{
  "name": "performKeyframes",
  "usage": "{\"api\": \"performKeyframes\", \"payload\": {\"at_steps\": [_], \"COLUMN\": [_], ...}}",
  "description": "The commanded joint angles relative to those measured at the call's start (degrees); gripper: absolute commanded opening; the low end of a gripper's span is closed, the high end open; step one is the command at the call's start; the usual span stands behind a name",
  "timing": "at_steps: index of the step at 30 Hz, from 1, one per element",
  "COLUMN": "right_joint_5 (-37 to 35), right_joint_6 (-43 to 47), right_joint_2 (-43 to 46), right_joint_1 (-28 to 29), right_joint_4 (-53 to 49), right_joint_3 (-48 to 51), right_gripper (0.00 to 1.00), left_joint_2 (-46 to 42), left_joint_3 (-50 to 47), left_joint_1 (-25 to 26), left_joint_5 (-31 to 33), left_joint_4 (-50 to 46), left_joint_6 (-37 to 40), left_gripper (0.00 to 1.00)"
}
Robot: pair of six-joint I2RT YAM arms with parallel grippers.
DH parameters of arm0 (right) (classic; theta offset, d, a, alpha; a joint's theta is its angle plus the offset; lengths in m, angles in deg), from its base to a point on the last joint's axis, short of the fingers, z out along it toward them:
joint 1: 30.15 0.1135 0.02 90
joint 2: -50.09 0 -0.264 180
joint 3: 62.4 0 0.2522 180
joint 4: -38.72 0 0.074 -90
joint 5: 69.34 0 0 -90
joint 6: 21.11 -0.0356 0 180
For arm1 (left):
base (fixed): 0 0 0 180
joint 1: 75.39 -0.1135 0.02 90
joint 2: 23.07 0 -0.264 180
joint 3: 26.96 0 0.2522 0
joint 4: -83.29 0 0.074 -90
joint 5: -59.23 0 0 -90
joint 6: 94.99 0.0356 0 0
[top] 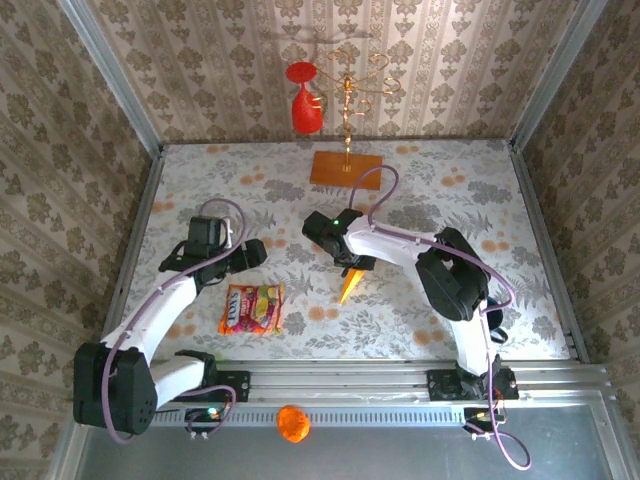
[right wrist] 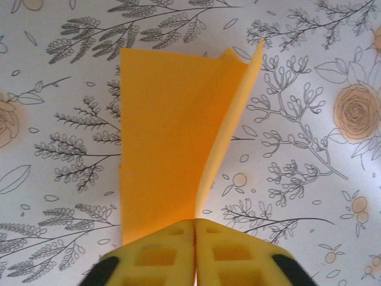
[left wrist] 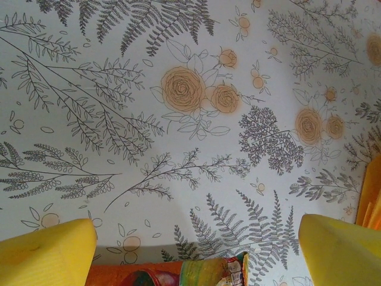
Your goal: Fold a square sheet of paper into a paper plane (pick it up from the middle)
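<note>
The square sheet of paper is folded into a slim yellow-orange paper plane [top: 347,287] near the middle of the table, its sharp point towards the near edge. In the right wrist view the paper plane [right wrist: 166,137] stretches away from the pads, one flap curling up on the right. My right gripper [right wrist: 195,223] is shut on its far end, the yellow pads pressed together on the fold; from above the right gripper [top: 353,266] sits at the plane's far end. My left gripper [top: 252,254] is open above bare tablecloth, its yellow fingers [left wrist: 47,253] wide apart with nothing between them.
A colourful snack packet [top: 252,308] lies just in front of the left gripper; its edge [left wrist: 208,273] shows between the left fingers. A brownish-orange board [top: 346,167] with a gold stand and a hanging red glass [top: 304,105] stand at the back. An orange object [top: 292,423] rests by the front rail.
</note>
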Motion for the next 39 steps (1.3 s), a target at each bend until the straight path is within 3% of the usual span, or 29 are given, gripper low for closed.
{"api": "performKeyframes", "payload": {"at_steps": [1,5,11,18,23,30,33,39], "right_joint_5": [-3.27,-4.36,-2.60,9.98,25.02,44.15,47.64,48.12], "right_joint_6": [-1.75,0.10,10.61,23.31,25.45,18.82,15.61,10.92], "right_joint_2": [2.28,3.94,5.48,6.73,11.39,12.56,12.33,12.96], "right_joint_1": [-0.32,-0.50,-1.13,-2.72,-5.71,-11.32,-13.11,-15.01], "right_joint_4": [-1.12,-0.81,-1.60,5.99,24.03,50.07,59.45,69.94], "right_joint_3": [0.93,0.46,-7.17,-11.94,-3.17,13.67,19.17,29.37], "right_gripper": [0.02,0.00,0.00,0.00,0.00,0.00,0.00,0.00], "left_joint_2": [-0.79,-0.70,-0.12,1.40,2.02,4.69,7.86,16.58], "left_joint_3": [-0.08,-0.10,-0.54,-0.85,-1.08,-1.66,0.53,4.44], "left_joint_1": [-0.47,-0.71,-1.20,-1.70,-1.88,-0.01,3.47,9.92], "left_joint_5": [-0.16,-0.84,-2.10,-4.02,-6.61,-12.24,-11.28,-10.29], "left_joint_4": [-0.80,-0.60,0.55,2.83,6.03,14.21,14.33,16.82], "left_joint_6": [1.05,0.77,-0.05,-2.34,-5.11,-9.17,-9.23,-12.54], "left_gripper": [0.89,0.89,0.89,0.90,0.92,0.95,0.94,0.95]}}
